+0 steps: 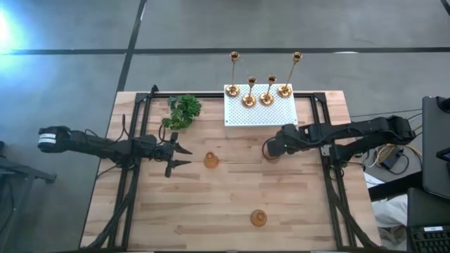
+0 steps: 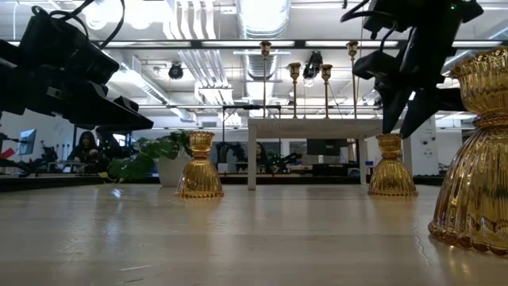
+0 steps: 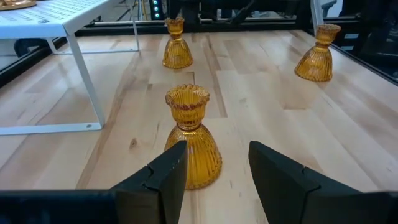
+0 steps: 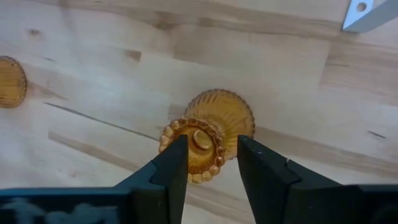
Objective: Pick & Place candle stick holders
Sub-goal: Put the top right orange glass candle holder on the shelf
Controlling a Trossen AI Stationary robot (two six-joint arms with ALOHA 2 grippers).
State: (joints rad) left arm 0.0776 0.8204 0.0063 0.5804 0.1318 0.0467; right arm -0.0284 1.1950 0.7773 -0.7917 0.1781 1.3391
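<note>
Just below the white box with holes (image 1: 261, 112), at about six o'clock, the right gripper's (image 4: 212, 163) half-open jaws straddle a squat ribbed gold candle holder (image 4: 210, 132), and an off-centre squeeze could tip it over.

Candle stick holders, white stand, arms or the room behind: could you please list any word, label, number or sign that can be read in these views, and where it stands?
None can be read.
The candle stick holders are plain ribbed gold, without marks.
The white perforated stand bears only holes.
The left gripper and the right gripper show no lettering.
Screens in the room behind, in the low view, are too small to read.
</note>
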